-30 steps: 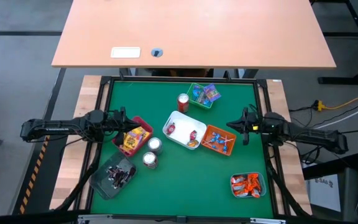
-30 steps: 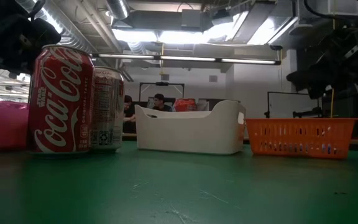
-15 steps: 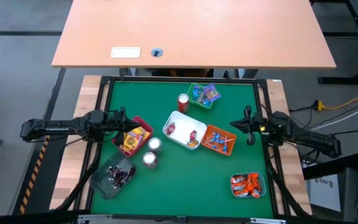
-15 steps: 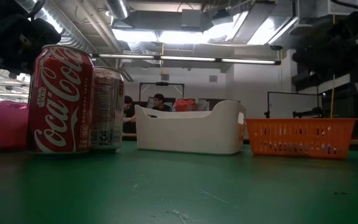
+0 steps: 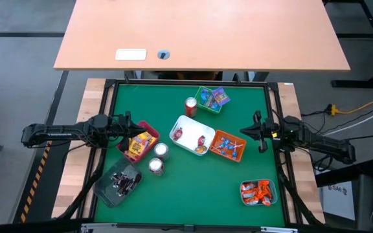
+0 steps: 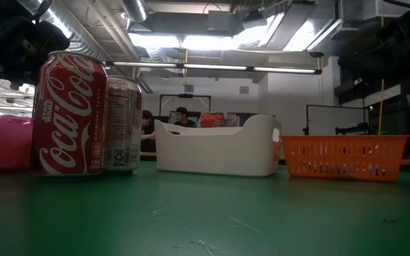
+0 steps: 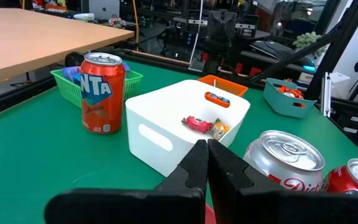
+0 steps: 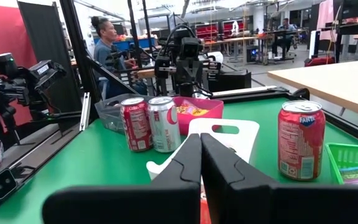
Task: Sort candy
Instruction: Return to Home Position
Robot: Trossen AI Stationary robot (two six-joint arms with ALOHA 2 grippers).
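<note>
The candy lies sorted in trays on the green table [image 5: 193, 194]: yellow packets in the pink tray [image 5: 139, 144], dark bars in the grey tray [image 5: 118, 182], small red pieces in the white tray [image 5: 191, 136], blue-stick lollipops in the orange tray [image 5: 228, 145], orange packets in the teal tray [image 5: 258, 192], and purple-blue packets in the green tray [image 5: 211, 98]. My left gripper [image 5: 133, 122] is shut and holds nothing; it hangs level above the pink tray's far edge. My right gripper [image 5: 241, 131], also shut and holding nothing, hangs level just right of the orange tray.
An orange soda can [image 5: 191, 105] stands between the green and white trays. Two more cans [image 5: 161, 151] [image 5: 155, 166] stand side by side near the pink tray. A tan desk [image 5: 199, 32] lies beyond the far edge. People sit in the room behind [image 6: 182, 117].
My right gripper has turned a little, risen slightly and drawn back toward the table's right edge, staying shut. For the last half second it has kept still. No candy or tray has moved.
</note>
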